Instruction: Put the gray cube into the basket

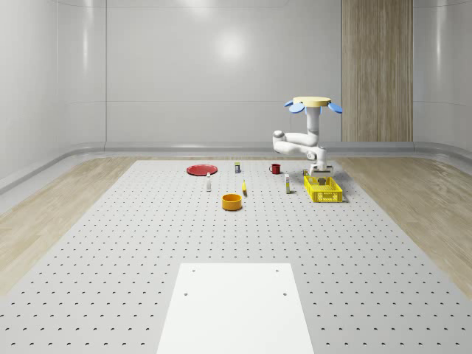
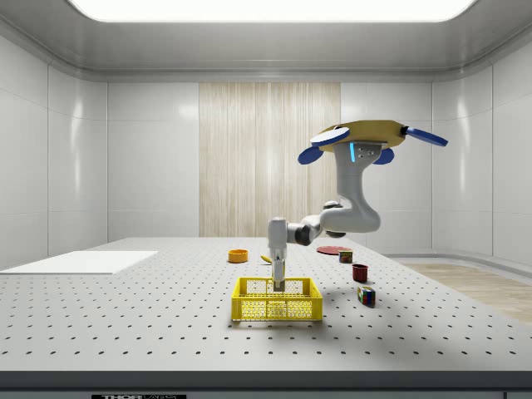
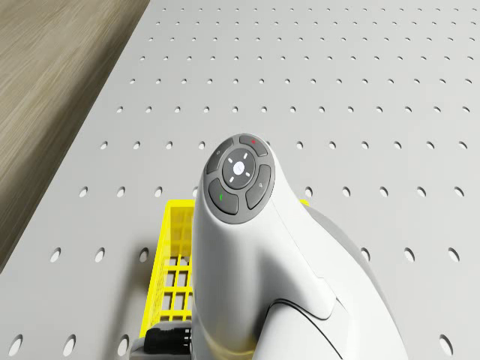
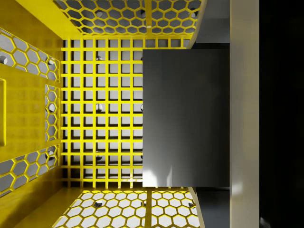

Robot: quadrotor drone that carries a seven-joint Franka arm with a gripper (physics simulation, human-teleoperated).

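Note:
The yellow mesh basket stands on the perforated table, toward the whole-scene view's right. The drone hovers above and just behind it, with its white arm bent down over the basket. My gripper hangs upright inside the basket, its tip below the rim. In the wrist view the gray cube is held close to the camera, above the basket's grid floor and between its yellow walls. The gripper is shut on the cube. In the drone view the arm covers most of the basket.
An orange bowl, a red plate, a red mug and small bottles stand to the left of the basket in the whole-scene view. A multicoloured cube lies near the basket. A white panel lies at the front.

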